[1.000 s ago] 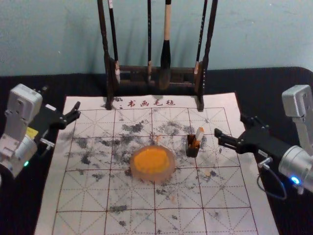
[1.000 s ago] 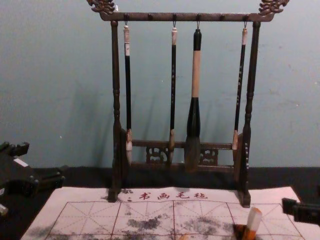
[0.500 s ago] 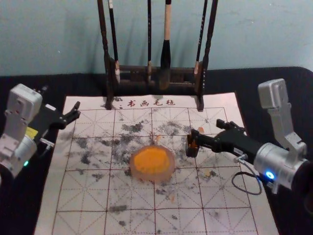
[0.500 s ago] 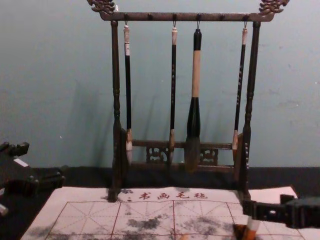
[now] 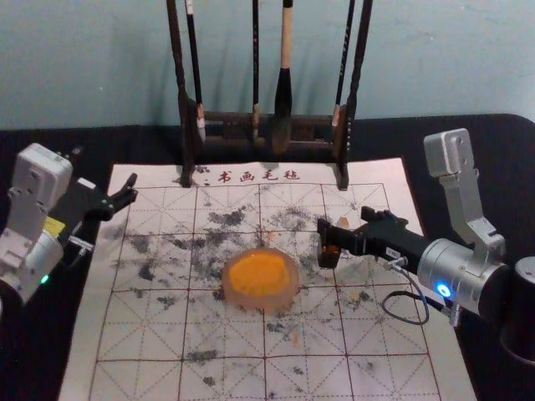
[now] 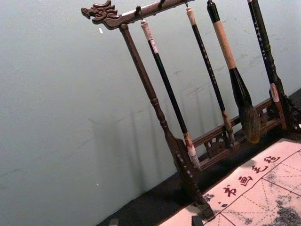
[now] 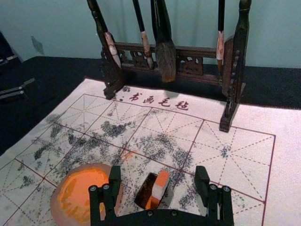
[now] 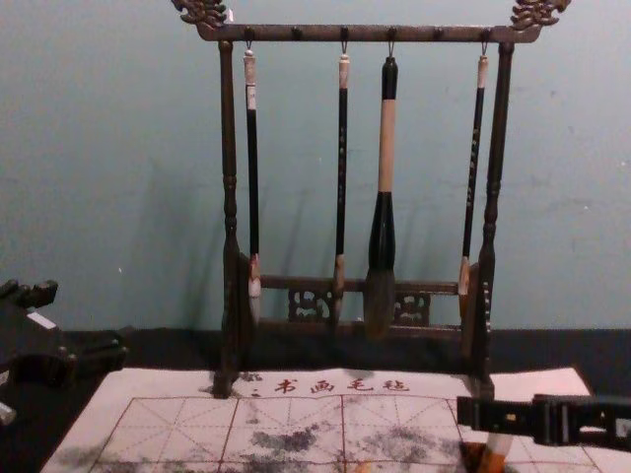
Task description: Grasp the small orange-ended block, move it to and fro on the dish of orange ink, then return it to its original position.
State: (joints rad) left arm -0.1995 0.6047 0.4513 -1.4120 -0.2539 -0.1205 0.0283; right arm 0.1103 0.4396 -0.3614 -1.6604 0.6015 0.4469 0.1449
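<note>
Black tools, two: right (image 5: 343, 218) near one block (image 7: 158, 189), left (image 5: 106, 165) apart

The round, translucent pinkish dish (image 5: 261, 303) holds bright orange ink (image 5: 257, 274). To its right, the small rectangular block (image 7: 159, 186) is white with orange ends; the two-fingered metal right gripper (image 5: 344, 220) is black. Beneath the dish, the white cloth mat (image 5: 226, 383) bears dark red gridlines, dashed diagonals and grey-black blotches.
</note>
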